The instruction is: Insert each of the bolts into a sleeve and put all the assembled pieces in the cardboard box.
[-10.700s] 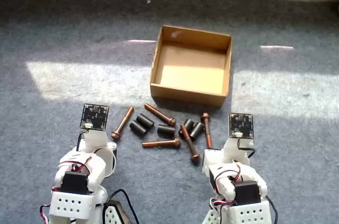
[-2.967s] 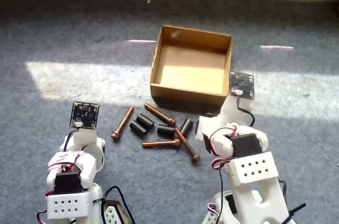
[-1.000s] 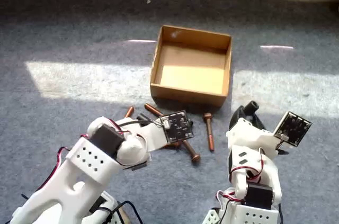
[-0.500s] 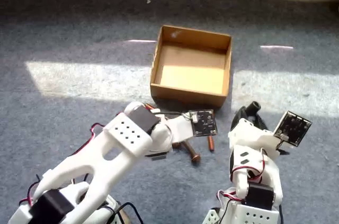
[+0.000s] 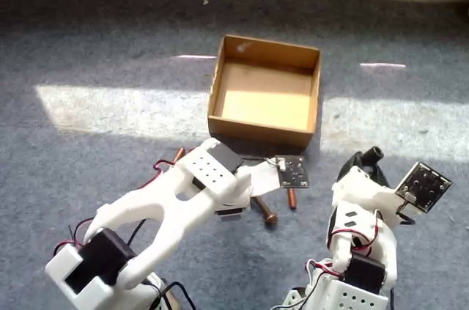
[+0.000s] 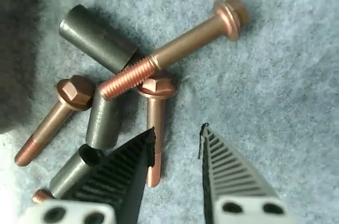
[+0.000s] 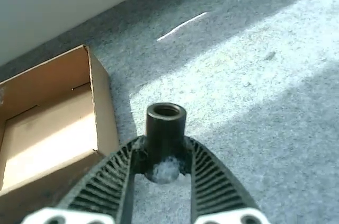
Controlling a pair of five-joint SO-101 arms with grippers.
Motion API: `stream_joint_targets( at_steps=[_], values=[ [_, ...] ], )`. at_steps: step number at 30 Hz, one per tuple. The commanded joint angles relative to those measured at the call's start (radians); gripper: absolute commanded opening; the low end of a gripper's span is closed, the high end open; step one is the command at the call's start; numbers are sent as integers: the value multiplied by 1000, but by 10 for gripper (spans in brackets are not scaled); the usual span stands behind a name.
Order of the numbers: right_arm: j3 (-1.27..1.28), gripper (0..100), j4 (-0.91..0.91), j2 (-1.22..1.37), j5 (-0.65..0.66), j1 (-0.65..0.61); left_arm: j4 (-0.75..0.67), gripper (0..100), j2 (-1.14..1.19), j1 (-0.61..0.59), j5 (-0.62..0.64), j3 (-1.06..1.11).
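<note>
While the right gripper [image 7: 163, 155] pinches a sleeve [image 7: 165, 126], the left gripper [image 6: 177, 136] hangs spread over a bolt [image 6: 153, 123].
The sleeve's open end faces up, likely awaiting that bolt.

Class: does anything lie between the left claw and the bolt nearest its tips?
Nothing visible does: the left claw is open just above that bolt. A longer bolt rests at its head, and a sleeve lies alongside.

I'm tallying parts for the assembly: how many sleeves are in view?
4. One sleeve is gripped in the right claw; three lie among the bolts by the left claw: one, another, a third. More may be hidden under the left arm.
</note>
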Motion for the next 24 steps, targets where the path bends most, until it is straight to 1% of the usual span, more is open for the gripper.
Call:
stream_joint_targets(
  at_steps=[1, 10, 13, 17, 24],
  values=[
    [-16, 5, -28, -16, 17, 10, -60, 153, 35, 30, -6, -45],
    [-16, 5, -28, -16, 17, 10, -158, 143, 137, 30, -6, -51],
    [-16, 5, -28, -16, 17, 10, -161, 117, 137, 36, -6, -51],
    [-16, 5, -28, -16, 17, 10, -187, 113, 143, 38, -6, -51],
    [-16, 5, -28, -16, 17, 10, -189, 97, 145, 47, -5, -50]
  ],
)
